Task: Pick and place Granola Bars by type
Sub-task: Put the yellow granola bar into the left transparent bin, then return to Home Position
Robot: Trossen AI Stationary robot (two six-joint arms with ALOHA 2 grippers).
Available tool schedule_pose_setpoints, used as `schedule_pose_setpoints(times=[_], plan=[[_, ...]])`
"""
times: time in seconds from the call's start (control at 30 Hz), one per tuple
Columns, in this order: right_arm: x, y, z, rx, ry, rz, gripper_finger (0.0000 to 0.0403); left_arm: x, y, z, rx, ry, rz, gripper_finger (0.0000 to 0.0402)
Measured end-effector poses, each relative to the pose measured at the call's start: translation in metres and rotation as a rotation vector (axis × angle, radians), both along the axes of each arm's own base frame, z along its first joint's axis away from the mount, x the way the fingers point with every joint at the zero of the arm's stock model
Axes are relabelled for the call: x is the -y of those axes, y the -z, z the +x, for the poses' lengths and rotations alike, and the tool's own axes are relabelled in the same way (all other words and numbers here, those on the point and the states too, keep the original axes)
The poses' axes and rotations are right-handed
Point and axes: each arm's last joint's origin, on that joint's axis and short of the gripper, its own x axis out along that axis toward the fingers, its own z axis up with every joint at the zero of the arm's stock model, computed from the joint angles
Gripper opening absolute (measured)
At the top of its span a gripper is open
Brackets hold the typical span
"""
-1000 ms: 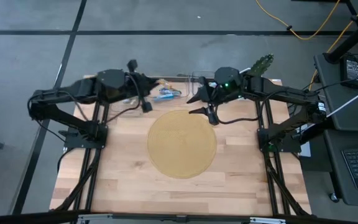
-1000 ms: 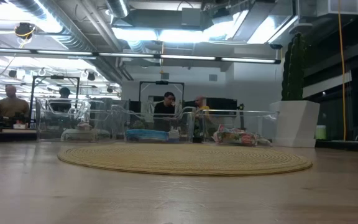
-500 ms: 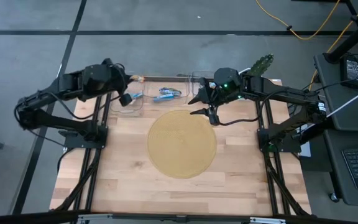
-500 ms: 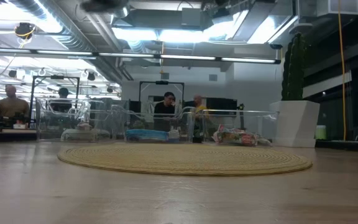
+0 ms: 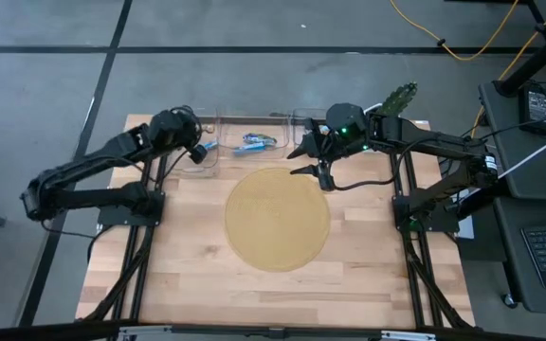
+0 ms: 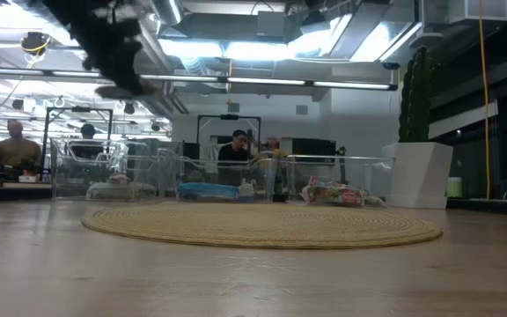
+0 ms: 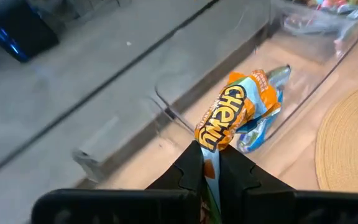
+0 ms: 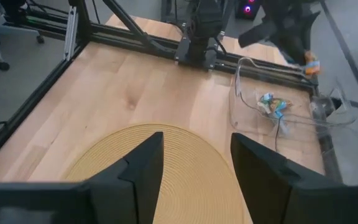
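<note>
Left jaws (image 7: 211,163) pinch an orange, crinkled granola bar (image 7: 232,118) by its end.

"CHEWY" reads in white capitals on the orange wrapper of the granola bar (image 7: 238,118) pinched in the left gripper (image 7: 211,163), lettering running toward 7 o'clock in the left wrist view. Rest of that wrapper's print too small to read. No other legible text, numbers or signs anywhere else.
</note>
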Motion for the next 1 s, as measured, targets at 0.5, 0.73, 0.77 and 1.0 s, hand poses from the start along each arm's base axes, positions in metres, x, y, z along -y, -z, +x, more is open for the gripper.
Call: schedule_pose_setpoints(times=[0.5,0.73,0.77,1.0], plan=[[-0.003,0.008,-0.004,-0.104,0.02,0.059,0.0189,-0.014,0.045,-0.011,-0.011,-0.152,-0.139,0.0079],[-0.003,0.008,-0.004,-0.102,0.014,0.05,0.0189,-0.012,0.045,-0.011,0.041,-0.084,-0.199,0.016],[-0.003,0.008,-0.004,-0.101,0.011,0.045,0.0189,-0.011,0.044,-0.011,0.052,-0.087,-0.2,0.0168],[-0.004,0.009,-0.005,-0.113,0.005,0.037,0.0189,-0.001,0.014,-0.018,0.207,-0.008,-0.2,0.0188]])
